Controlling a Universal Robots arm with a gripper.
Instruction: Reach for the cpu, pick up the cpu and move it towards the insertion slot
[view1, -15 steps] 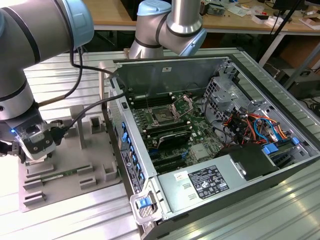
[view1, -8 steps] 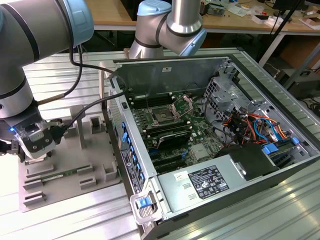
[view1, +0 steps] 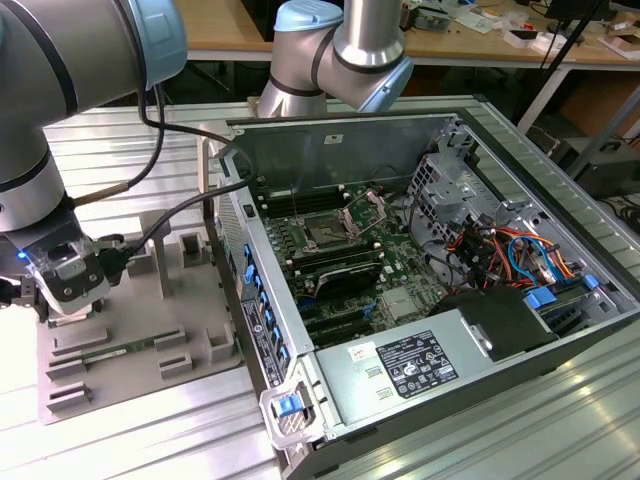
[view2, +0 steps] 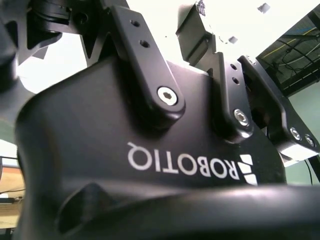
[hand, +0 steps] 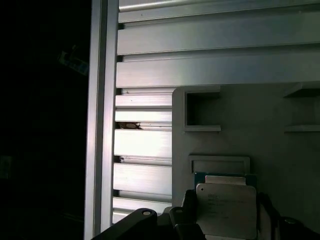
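Starting at the claw (view1: 64, 288), one unit is counted. It is carried by one arm (view1: 60, 90) and positioned low over one grey fixture plate (view1: 150, 335) at the exterior view's left. In the first wrist view, two dark fingers (hand: 189, 214) are set narrow against opposite side edges of one cpu (hand: 226, 210). No gap is visible, so the cpu is gripped between them. Whether the cpu is lifted clear of the fixture plate or rests on it cannot be determined, and its nearest edge is cut off by the picture border. One shallow rectangular recess (hand: 219, 164) is located just beyond the cpu.

In the second wrist view, the black housing (view2: 125, 150) and hinged links of the claw are presented at close range.

One insertion slot (view1: 325, 232) is seen in the exterior view, well apart from the claw and toward the exterior view's right. It is mounted on the motherboard (view1: 400, 280) inside one open computer case (view1: 330, 150), and its metal bracket appears raised. Fixture plate and case are both carried by one slatted aluminium tabletop (view1: 140, 445). A large dark area beside the slats in the first wrist view cannot be made out.
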